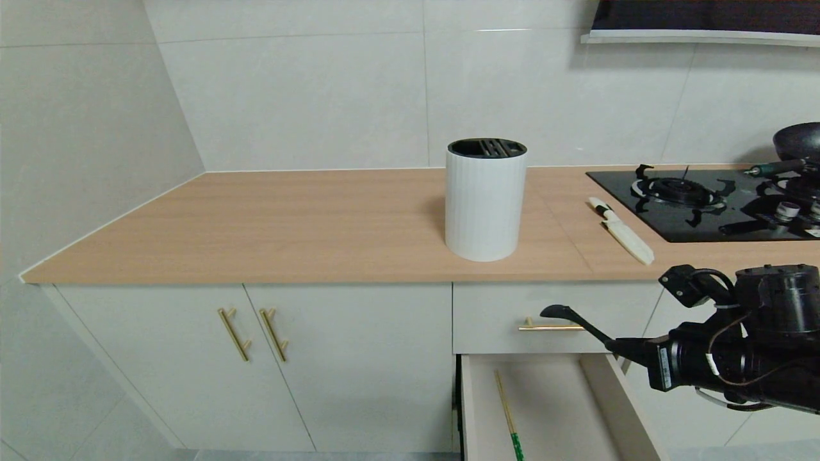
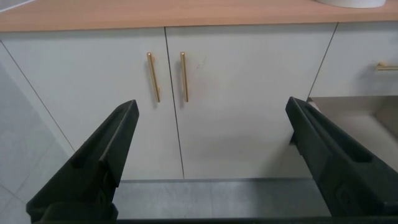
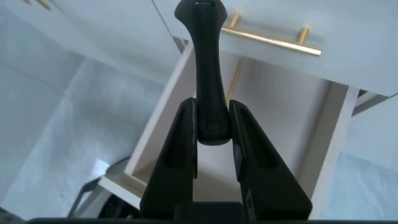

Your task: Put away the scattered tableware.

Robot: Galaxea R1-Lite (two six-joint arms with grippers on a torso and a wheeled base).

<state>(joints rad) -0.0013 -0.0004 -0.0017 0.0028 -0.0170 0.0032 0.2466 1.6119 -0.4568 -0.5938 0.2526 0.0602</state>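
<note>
The right gripper (image 1: 631, 351) is shut tight on a black tool (image 1: 570, 320) with a long thin handle. In the right wrist view the two fingers (image 3: 183, 134) squeeze the handle, and the tool's (image 3: 202, 43) wide end sticks out past them. Just below this gripper is an open drawer (image 1: 605, 400) with pale walls. A pair of chopsticks (image 1: 506, 410) with green ends lies inside it, a little to the left of the gripper. Just above the tool's tip is a shut drawer with a gold handle (image 1: 551, 327).

Higher than the gripper is a long wooden counter (image 1: 288, 224). A tall white holder (image 1: 485, 205) with a black top stands on it, up and to the left of the gripper. A pale knife (image 1: 620, 230) lies flat right above the gripper, beside a black stove (image 1: 705, 205). The wall behind has big pale tiles.

The left gripper (image 2: 211, 118) is spread wide with nothing in it. It faces two white cupboard doors (image 2: 168, 118) with gold handles. The floor is grey.
</note>
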